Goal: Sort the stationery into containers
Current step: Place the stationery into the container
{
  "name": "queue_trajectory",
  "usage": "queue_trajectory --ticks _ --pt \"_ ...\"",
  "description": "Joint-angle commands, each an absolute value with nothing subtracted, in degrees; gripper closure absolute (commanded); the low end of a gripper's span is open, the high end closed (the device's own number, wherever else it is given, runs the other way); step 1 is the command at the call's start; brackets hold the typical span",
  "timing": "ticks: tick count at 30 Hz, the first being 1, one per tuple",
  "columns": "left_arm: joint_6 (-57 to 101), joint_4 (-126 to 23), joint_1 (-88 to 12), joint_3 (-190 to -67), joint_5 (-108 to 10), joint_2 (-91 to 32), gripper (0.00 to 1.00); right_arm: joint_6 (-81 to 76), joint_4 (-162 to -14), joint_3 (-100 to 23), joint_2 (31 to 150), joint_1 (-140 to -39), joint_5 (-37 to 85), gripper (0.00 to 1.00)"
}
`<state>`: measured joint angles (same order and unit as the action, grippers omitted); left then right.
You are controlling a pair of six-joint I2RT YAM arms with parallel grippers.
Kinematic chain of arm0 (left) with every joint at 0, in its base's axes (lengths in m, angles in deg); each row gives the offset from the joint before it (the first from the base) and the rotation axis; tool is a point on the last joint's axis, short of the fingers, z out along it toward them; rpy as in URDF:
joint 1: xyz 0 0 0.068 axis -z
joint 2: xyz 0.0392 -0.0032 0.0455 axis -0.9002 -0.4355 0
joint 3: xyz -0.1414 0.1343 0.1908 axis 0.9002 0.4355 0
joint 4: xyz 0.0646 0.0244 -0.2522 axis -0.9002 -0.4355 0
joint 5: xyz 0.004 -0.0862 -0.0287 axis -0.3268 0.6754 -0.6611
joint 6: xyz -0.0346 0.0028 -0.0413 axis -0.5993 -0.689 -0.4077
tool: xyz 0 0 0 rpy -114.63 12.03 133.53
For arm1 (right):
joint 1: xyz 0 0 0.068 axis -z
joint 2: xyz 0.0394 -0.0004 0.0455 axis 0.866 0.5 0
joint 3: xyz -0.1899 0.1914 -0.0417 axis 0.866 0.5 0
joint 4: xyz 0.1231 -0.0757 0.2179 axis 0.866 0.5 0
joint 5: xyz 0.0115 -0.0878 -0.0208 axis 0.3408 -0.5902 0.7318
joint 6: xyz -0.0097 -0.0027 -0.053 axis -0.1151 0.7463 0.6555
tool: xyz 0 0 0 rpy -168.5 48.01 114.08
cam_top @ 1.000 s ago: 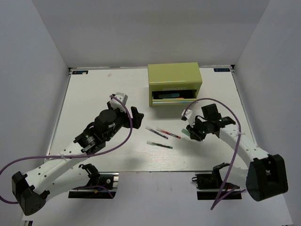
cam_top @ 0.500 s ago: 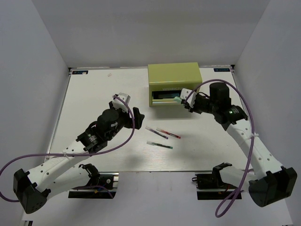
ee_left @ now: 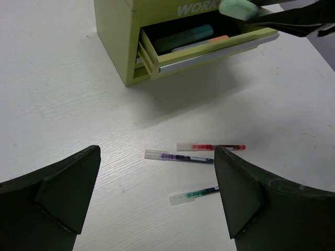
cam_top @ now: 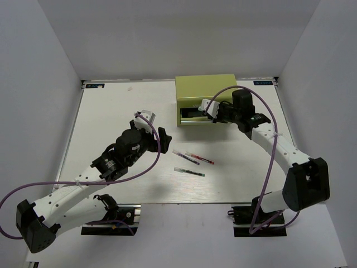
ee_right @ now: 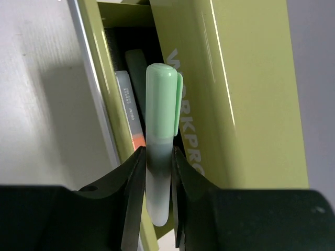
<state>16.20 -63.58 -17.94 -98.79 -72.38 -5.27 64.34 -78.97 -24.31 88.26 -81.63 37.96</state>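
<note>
The pale mint green marker (ee_right: 159,120) is clamped between the two fingers of the right gripper (ee_right: 158,155), gripped on its paler barrel, with the capped end pointing ahead, beyond the fingertips. It hangs in the air over the open upper drawer (ee_left: 209,52) of the yellow-green WORKPRO tool chest (ee_right: 246,104), just in front of the chest's embossed face and not touching it as far as the views show. Directly below the gripper, inside that drawer, lie a white marker with an orange cap (ee_right: 131,112) and, deeper in past the held marker's tip, a light blue marker (ee_left: 183,37), side by side along the drawer.

Closer to the arm bases than the right gripper, out on the white table (cam_top: 111,111), three thin pens rest apart from one another: a red pen (ee_left: 211,147), a dark pen (ee_left: 180,156) beside it and a green pen (ee_left: 194,194) nearer the arm bases.

The left gripper (ee_left: 157,157) hovers above these pens with its jaws spread wide and nothing between them; the pens lie below and ahead of its fingers, the chest farther ahead.
</note>
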Motion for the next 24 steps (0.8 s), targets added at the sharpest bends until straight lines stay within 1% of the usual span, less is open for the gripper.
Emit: queue_trajectory --ticks 1,2,5,6,7,8,9,10,11,13,15,16,18,19,20,21,24 --pt "16.6 -62.5 -17.8 -98.5 -71.3 -5.0 0.01 65.3 -84.6 -28.0 90.8 -81.9 36.2 0.85" --pt "16.6 -62.5 -17.8 -98.5 -71.3 -5.0 0.01 65.1 -85.0 -28.3 91.4 -81.7 35.9 0.79" --pt "16.6 -62.5 -17.8 -98.5 -71.9 -4.4 0.01 64.8 -83.8 -29.4 93.6 -81.7 35.0 0.72" --pt "16.6 -62.5 -17.8 -98.5 -71.9 -4.4 0.01 64.6 -84.8 -29.4 94.2 -82.0 34.9 0.61" --pt "16.6 -62.5 -17.8 -98.5 -71.9 -4.4 0.01 64.0 -84.9 -29.3 94.6 -81.8 34.9 0.56" --pt "16.6 -62.5 -17.8 -98.5 -71.9 -4.4 0.01 63.6 -85.4 -29.3 94.3 -81.7 34.9 0.53" --pt "16.6 -62.5 -17.8 -98.5 -71.9 -4.4 0.01 62.7 -85.5 -29.0 94.2 -81.6 35.4 0.46" --pt "16.6 -62.5 -17.8 -98.5 -71.9 -4.4 0.01 62.3 -85.7 -29.1 94.0 -81.6 35.6 0.46" --pt "16.6 -62.5 -18.3 -98.5 -71.9 -4.4 0.01 61.8 -85.9 -28.9 93.3 -81.7 35.9 0.44" --pt "16.6 -62.5 -18.3 -98.5 -71.9 -4.4 0.01 60.8 -86.7 -28.8 92.6 -81.5 37.0 0.44" --pt "16.6 -62.5 -18.3 -98.5 -71.9 -4.4 0.01 59.7 -86.6 -28.4 91.5 -81.4 37.8 0.48" --pt "16.6 -62.5 -18.3 -98.5 -71.9 -4.4 0.01 59.6 -86.2 -28.4 90.9 -81.5 39.0 0.63" --pt "16.6 -62.5 -18.3 -98.5 -71.9 -4.4 0.01 60.4 -83.1 -28.6 90.1 -81.3 41.8 0.84" --pt "16.6 -62.5 -18.3 -98.5 -71.9 -4.4 0.01 61.7 -81.7 -28.8 89.9 -81.3 44.0 1.00" --pt "16.6 -62.5 -18.3 -98.5 -71.9 -4.4 0.01 63.8 -79.9 -29.5 90.0 -81.5 46.5 1.00" --pt "16.6 -62.5 -18.3 -98.5 -71.9 -4.4 0.01 64.9 -73.3 -30.7 90.8 -81.5 48.8 1.00" --pt "16.6 -62.5 -18.3 -98.0 -72.4 -3.9 0.01 72.5 -63.7 -34.5 94.0 -81.9 52.7 1.00"
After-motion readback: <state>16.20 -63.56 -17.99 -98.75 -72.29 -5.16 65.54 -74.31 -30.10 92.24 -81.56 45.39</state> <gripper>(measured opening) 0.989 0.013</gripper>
